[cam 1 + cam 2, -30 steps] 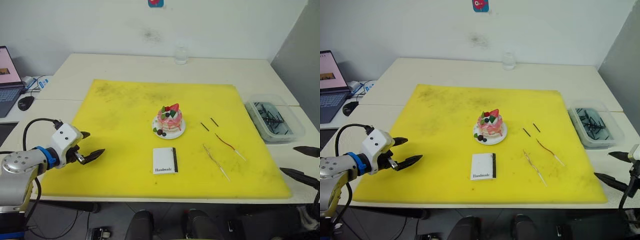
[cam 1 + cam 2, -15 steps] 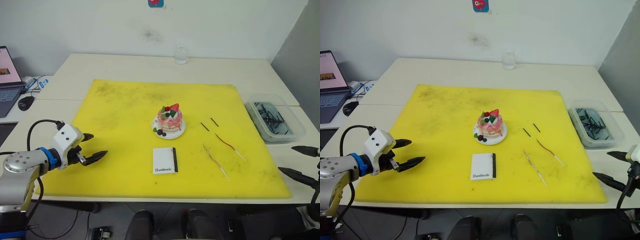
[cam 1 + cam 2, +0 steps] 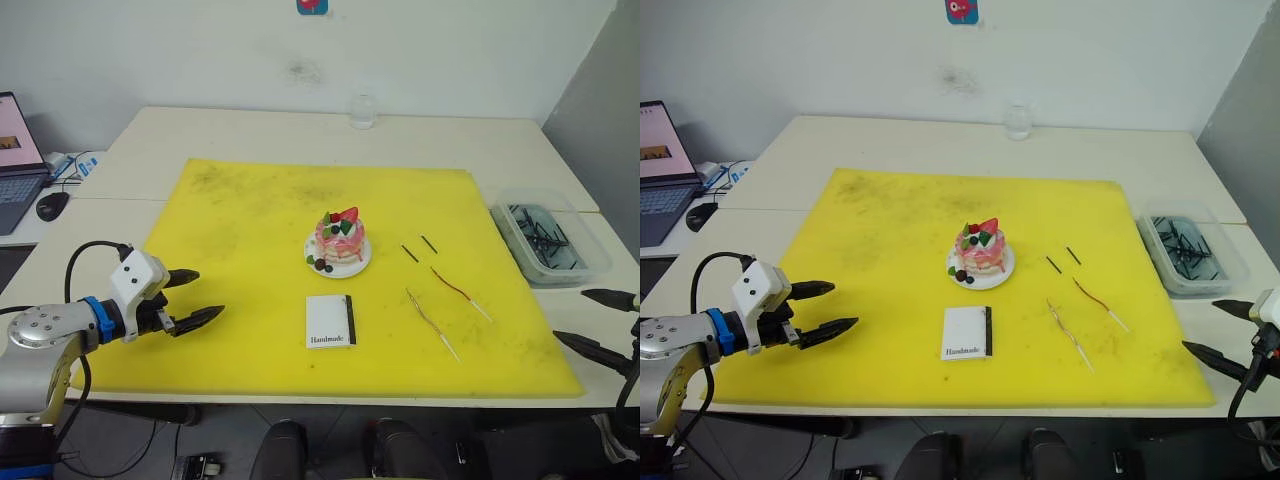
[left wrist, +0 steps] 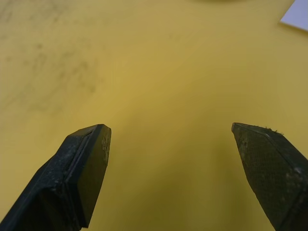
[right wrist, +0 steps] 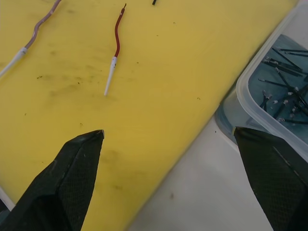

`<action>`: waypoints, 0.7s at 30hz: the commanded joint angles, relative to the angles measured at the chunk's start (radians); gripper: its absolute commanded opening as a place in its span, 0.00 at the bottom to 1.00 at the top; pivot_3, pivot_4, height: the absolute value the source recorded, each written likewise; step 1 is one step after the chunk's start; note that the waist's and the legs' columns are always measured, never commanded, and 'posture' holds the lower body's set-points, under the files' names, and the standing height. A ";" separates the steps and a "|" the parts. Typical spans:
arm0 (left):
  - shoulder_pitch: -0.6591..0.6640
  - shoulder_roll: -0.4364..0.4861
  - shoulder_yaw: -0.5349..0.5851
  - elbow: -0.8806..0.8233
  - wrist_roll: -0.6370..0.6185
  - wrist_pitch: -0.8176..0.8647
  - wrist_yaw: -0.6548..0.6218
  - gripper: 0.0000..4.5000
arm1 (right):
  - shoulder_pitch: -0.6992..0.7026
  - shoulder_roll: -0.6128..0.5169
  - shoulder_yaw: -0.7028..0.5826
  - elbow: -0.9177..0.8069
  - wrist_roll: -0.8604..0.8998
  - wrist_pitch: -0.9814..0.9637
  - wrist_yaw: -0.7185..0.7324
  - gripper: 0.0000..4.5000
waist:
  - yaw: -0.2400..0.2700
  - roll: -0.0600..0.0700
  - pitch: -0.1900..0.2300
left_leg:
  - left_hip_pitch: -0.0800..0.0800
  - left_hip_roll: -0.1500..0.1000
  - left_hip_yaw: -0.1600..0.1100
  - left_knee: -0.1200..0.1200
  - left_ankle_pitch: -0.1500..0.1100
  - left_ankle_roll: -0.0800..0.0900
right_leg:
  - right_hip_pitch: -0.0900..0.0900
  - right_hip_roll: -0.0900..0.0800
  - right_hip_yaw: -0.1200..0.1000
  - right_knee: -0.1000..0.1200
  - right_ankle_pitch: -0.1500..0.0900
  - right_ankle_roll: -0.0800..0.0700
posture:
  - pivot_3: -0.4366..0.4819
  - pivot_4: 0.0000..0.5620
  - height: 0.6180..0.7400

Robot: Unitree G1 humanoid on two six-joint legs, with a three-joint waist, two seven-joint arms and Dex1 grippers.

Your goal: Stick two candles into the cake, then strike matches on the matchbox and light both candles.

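white wall (image 3: 200,50), pale tables (image 3: 250,130), laptop (image 3: 15,150)

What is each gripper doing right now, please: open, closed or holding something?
Left gripper: open, empty, over the yellow mat.
Right gripper: open, empty, at the mat's right edge.

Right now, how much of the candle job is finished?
Nothing is done yet: the cake has no candles. Both candles and two matches lie on the yellow mat, near the matchbox. The left gripper and right gripper are open and hold nothing.
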 commanded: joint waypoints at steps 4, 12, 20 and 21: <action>0.008 -0.031 -0.108 -0.308 -0.144 0.127 -0.032 1.00 | 0.033 0.016 -0.033 -0.212 0.073 0.110 -0.032 1.00 | 0.001 0.000 0.000 | 0.000 0.000 -0.001 0.000 0.000 0.000 | 0.000 0.000 -0.001 0.000 0.000 0.000 | 0.48 0.27 1.00; -0.139 -0.163 -0.265 -0.478 -0.218 0.210 0.053 1.00 | -0.031 0.046 0.107 -0.397 0.052 0.327 -0.267 1.00 | -0.001 0.000 0.000 | 0.000 -0.001 -0.001 0.002 0.000 0.000 | 0.001 0.001 0.001 0.001 0.002 0.003 | 0.48 0.27 1.00; -0.221 -0.191 -0.359 -0.462 -0.162 0.153 0.035 1.00 | -0.172 0.054 0.306 -0.340 -0.053 0.407 -0.427 1.00 | -0.001 0.000 0.000 | -0.001 -0.002 -0.001 0.003 0.000 0.000 | 0.001 0.007 0.001 0.001 0.002 0.003 | 0.48 0.27 1.00; -0.227 -0.194 -0.363 -0.458 -0.163 0.154 0.034 1.00 | -0.180 0.060 0.323 -0.330 -0.059 0.406 -0.432 1.00 | 0.000 0.000 0.000 | -0.001 -0.002 -0.001 0.003 0.000 0.000 | 0.001 0.007 0.001 0.001 0.002 0.003 | 0.48 0.27 1.00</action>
